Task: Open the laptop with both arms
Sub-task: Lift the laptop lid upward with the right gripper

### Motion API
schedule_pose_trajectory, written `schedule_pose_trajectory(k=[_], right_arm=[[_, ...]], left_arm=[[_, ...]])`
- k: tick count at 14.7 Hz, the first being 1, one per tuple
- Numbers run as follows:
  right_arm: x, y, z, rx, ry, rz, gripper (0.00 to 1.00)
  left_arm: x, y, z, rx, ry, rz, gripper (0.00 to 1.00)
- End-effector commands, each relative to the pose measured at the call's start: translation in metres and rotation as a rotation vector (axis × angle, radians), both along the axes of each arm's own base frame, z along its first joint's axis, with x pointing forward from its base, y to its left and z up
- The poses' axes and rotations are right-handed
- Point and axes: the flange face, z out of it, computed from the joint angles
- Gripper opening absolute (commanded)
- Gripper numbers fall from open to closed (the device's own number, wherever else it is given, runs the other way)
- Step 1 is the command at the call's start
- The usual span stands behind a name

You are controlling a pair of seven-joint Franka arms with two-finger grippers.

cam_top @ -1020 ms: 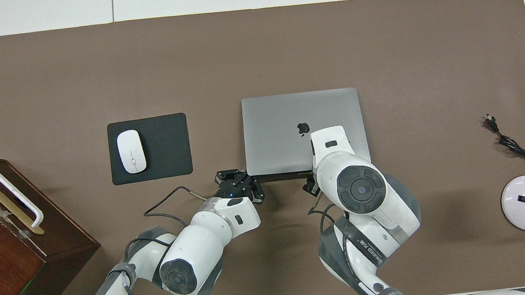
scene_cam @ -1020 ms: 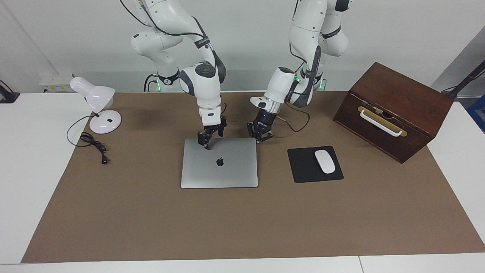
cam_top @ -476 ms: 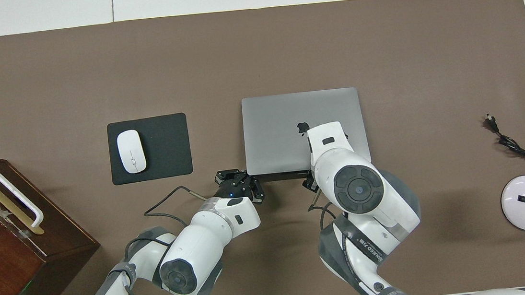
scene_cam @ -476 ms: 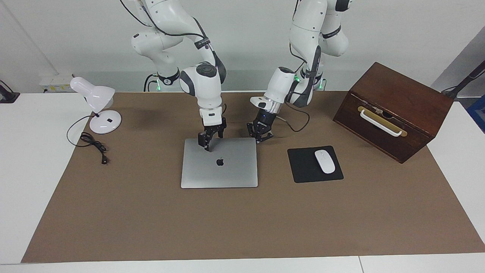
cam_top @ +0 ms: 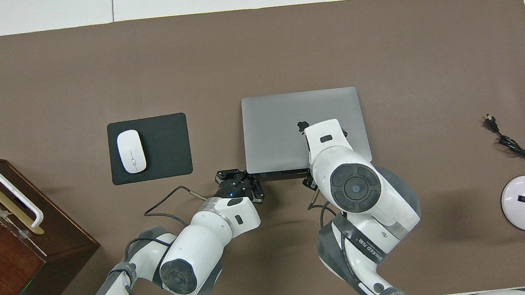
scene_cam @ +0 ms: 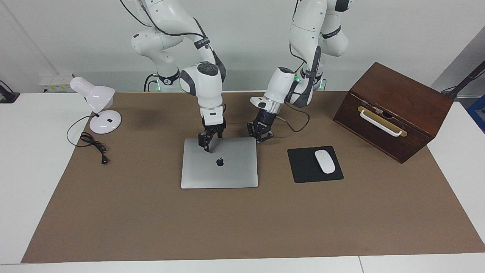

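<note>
The silver-grey laptop (scene_cam: 231, 170) lies on the brown mat, its lid slightly raised at the edge nearest the robots, with its apple logo up. It also shows in the overhead view (cam_top: 279, 117). My right gripper (scene_cam: 207, 146) points down at the lid, near the edge nearest the robots and beside the logo. Its tip is at or just above the metal. In the overhead view the right arm's own wrist hides it. My left gripper (scene_cam: 260, 138) is low at the laptop's corner nearest the robots, toward the left arm's end. It also shows in the overhead view (cam_top: 239, 186), just off the laptop's edge.
A black mouse pad (scene_cam: 303, 167) with a white mouse (scene_cam: 324, 161) lies beside the laptop toward the left arm's end. A brown wooden box (scene_cam: 394, 110) with a white handle stands past it. A white desk lamp (scene_cam: 99, 110) and its cable (scene_cam: 93, 144) are at the right arm's end.
My right gripper has shifted slightly over the lid toward the logo. The left arm and the laptop have not moved.
</note>
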Motion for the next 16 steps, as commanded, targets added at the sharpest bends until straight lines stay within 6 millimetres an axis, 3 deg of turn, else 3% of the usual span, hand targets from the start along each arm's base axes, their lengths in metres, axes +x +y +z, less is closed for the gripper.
schedule_pose_trajectory(k=[1, 16], right_arm=[[0.046, -0.013, 0.021, 0.010, -0.089, -0.004, 1.00], [0.080, -0.018, 0.062, -0.017, -0.102, -0.031, 1.00]], left_arm=[[-0.001, -0.005, -0.020, 0.023, 0.009, -0.014, 0.00], [-0.001, -0.005, -0.021, 0.026, 0.011, -0.015, 0.00]])
